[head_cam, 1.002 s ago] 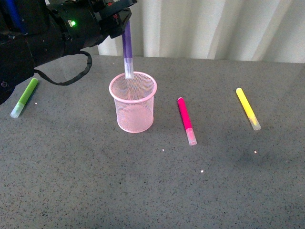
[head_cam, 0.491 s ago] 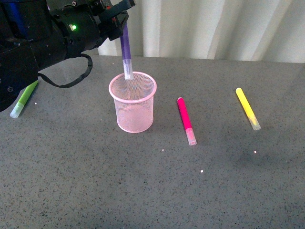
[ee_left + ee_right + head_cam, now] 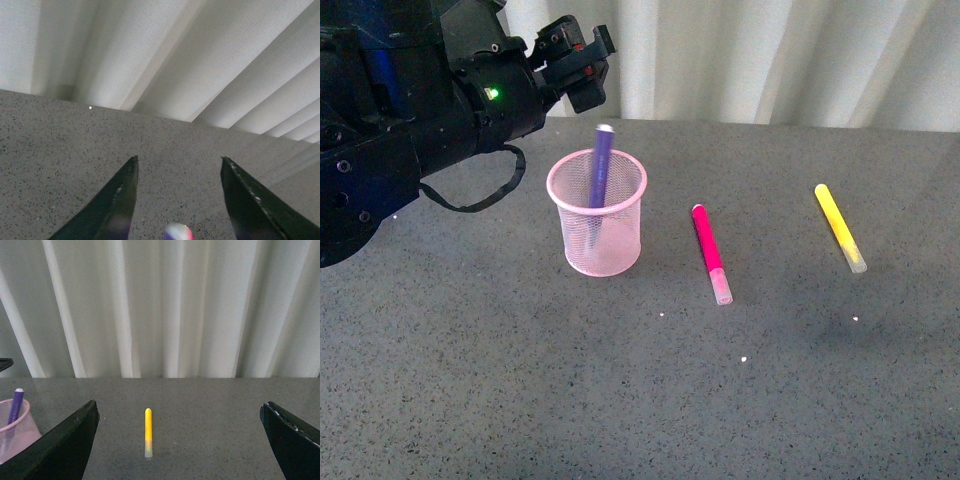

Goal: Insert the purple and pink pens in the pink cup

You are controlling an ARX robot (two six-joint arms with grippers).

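Note:
The pink cup (image 3: 598, 228) stands left of centre on the grey table. The purple pen (image 3: 599, 180) stands tilted inside it, its top end above the rim; both also show in the right wrist view, cup (image 3: 20, 435) and pen (image 3: 16, 406). The pink pen (image 3: 711, 251) lies flat on the table right of the cup. My left gripper (image 3: 582, 68) is open and empty, above and behind the cup; in its wrist view its jaws (image 3: 178, 200) stand wide apart, with the pen's top end (image 3: 178, 232) blurred below. My right gripper (image 3: 180, 440) is open and empty.
A yellow marker (image 3: 840, 227) lies at the right, also in the right wrist view (image 3: 148, 432). White curtains (image 3: 770, 60) hang behind the table's far edge. The left arm's black body and cable (image 3: 410, 120) fill the upper left; the green marker is hidden behind it.
The left gripper has let go of the purple pen, which has dropped into the pink cup and leans there. The gripper has moved down slightly and opened.

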